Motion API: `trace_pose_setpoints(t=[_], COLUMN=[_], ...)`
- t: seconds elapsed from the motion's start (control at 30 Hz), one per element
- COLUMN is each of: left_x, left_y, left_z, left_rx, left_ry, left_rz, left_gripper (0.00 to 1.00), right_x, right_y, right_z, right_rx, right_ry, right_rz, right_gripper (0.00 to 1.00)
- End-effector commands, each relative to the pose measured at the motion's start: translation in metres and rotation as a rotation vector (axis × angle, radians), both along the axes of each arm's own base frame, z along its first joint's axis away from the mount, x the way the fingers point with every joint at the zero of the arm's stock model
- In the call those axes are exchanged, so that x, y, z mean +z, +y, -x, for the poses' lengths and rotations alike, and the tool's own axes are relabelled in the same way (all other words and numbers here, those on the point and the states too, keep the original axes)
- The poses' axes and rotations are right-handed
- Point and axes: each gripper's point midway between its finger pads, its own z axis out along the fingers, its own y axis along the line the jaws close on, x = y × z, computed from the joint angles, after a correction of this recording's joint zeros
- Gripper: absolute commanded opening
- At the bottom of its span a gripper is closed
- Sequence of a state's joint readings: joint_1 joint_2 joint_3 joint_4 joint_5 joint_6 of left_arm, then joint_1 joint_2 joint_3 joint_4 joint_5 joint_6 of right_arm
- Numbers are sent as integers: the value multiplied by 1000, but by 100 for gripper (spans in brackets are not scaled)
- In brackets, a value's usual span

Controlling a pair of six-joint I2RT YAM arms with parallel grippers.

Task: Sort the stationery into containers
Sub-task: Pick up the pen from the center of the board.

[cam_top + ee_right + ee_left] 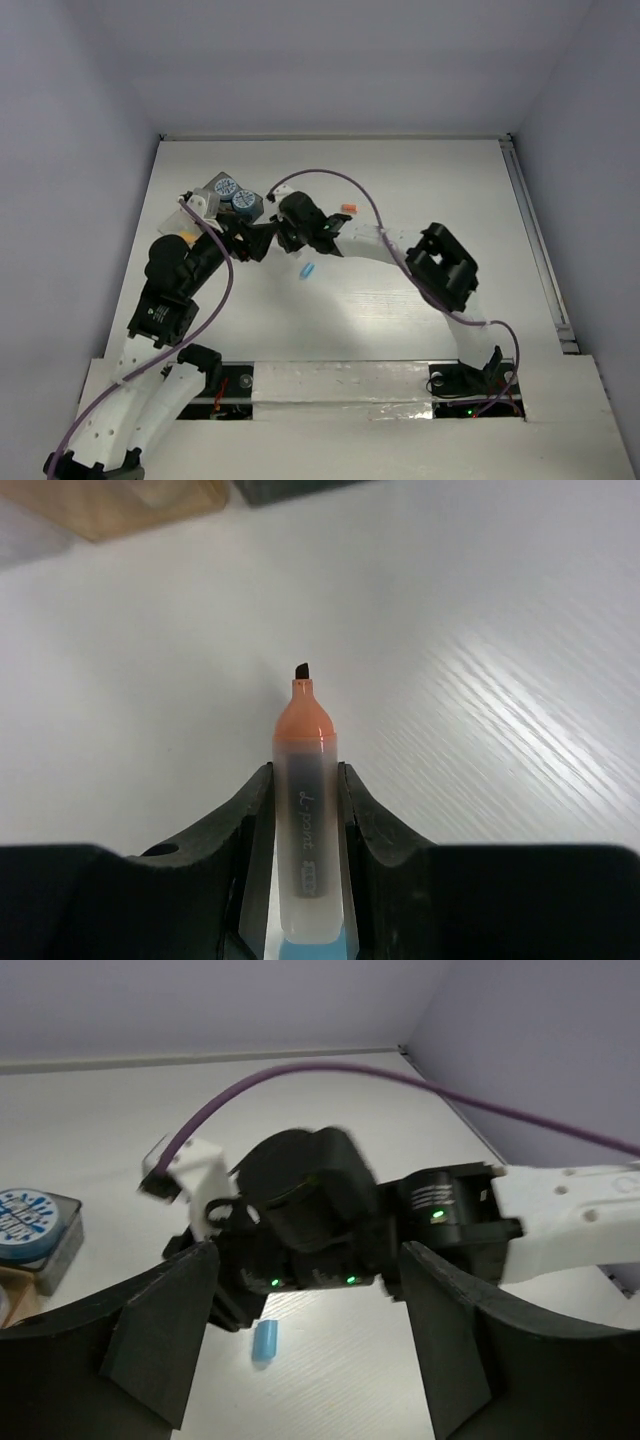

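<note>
My right gripper (pixel 305 780) is shut on a short pen (pixel 303 720) with an orange tip and a translucent barrel, held just above the white table. In the top view the right gripper (pixel 290 238) hangs near the containers (pixel 215 200). My left gripper (pixel 300 1360) is open with nothing between its fingers and points at the right gripper's head; in the top view the left gripper (pixel 255 243) sits just left of the right one. A small blue cap-like piece (pixel 264 1341) lies on the table between them, and the blue piece (pixel 307 269) also shows from above.
Two round blue-patterned tubs (pixel 226 186) sit in the dark grey box (pixel 60 1250) at the back left. A clear tray (pixel 197 203) stands beside it. A tan tray (pixel 120 500) lies ahead of the right gripper. A small orange item (pixel 348 208) lies by the right forearm.
</note>
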State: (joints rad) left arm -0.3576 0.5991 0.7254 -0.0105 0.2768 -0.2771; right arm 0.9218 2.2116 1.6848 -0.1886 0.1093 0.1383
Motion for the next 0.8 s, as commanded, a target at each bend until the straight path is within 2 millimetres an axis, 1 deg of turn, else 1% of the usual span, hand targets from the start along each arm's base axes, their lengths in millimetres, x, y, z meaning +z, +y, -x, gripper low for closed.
trace_pose_setpoints(t=[0.0, 0.03, 0.07, 0.1, 0.13, 0.17, 0.2, 0.23, 0.3, 0.33, 0.37, 0.4, 0.43, 0.47, 0.5, 0.53, 0.6, 0.67, 0.7, 0.73, 0.77], left_x=[4, 2, -3, -12, -17, -21, -30, -35, -46, -53, -52, -56, -56, -56, -55, -54, -51, -48, -53, -51, -53], left_y=[-11, -15, -17, -20, -23, -26, -29, -34, -45, -52, -53, -63, -67, -72, -75, -80, -82, -81, -81, -80, -79], left_z=[2, 3, 1, -3, -4, -4, -7, -6, -5, -2, -5, 0, -4, -3, -4, -6, -11, -15, -18, -23, -26], left_rx=[-57, -74, -81, -87, -94, -109, -114, -127, -150, -160, -150, -179, -168, -176, -175, -165, -150, -138, -125, -105, -94], left_ry=[-3, 9, 30, 62, 94, 112, 142, 173, 201, 227, 226, 236, 234, 233, 226, 215, 197, 182, 187, 175, 179], left_rz=[76, 84, 90, 91, 109, 115, 122, 144, 162, 178, 188, 187, 191, 195, 198, 204, 216, 234, 234, 241, 236], left_gripper=[68, 67, 66, 66, 65, 64, 62, 61, 59, 59, 59, 59, 59, 59, 59, 59, 60, 61, 61, 61, 60], right_x=[143, 135, 151, 178, 186, 186, 193, 209, 211, 219, 229, 224, 230, 234, 235, 231, 235, 232, 236, 237, 234], right_y=[-5, -20, -26, -33, -37, -42, -45, -49, -55, -58, -57, -58, -57, -58, -59, -61, -60, -62, -64, -64, -65], right_z=[-18, -14, -15, -8, -4, 1, 5, 10, 15, 21, 24, 28, 32, 35, 37, 38, 45, 50, 53, 55, 58], right_rx=[-79, -90, -107, -106, -107, -111, -114, -112, -124, -116, -107, -100, -85, -77, -76, -81, -54, -48, -44, -36, -33], right_ry=[-175, -156, -171, -195, -200, -193, -198, -213, -204, -206, -211, -198, -190, -190, -189, -183, -176, -164, -168, -165, -155], right_rz=[-373, -377, -433, -483, -504, -516, -536, -569, -589, -626, -657, -662, -691, -707, -716, -714, -735, -743, -754, -765, -771], right_gripper=[0, 0, 0, 0, 0, 0, 0, 0, 0, 0, 0, 0, 0, 0, 0, 0, 0, 0, 0, 0, 0])
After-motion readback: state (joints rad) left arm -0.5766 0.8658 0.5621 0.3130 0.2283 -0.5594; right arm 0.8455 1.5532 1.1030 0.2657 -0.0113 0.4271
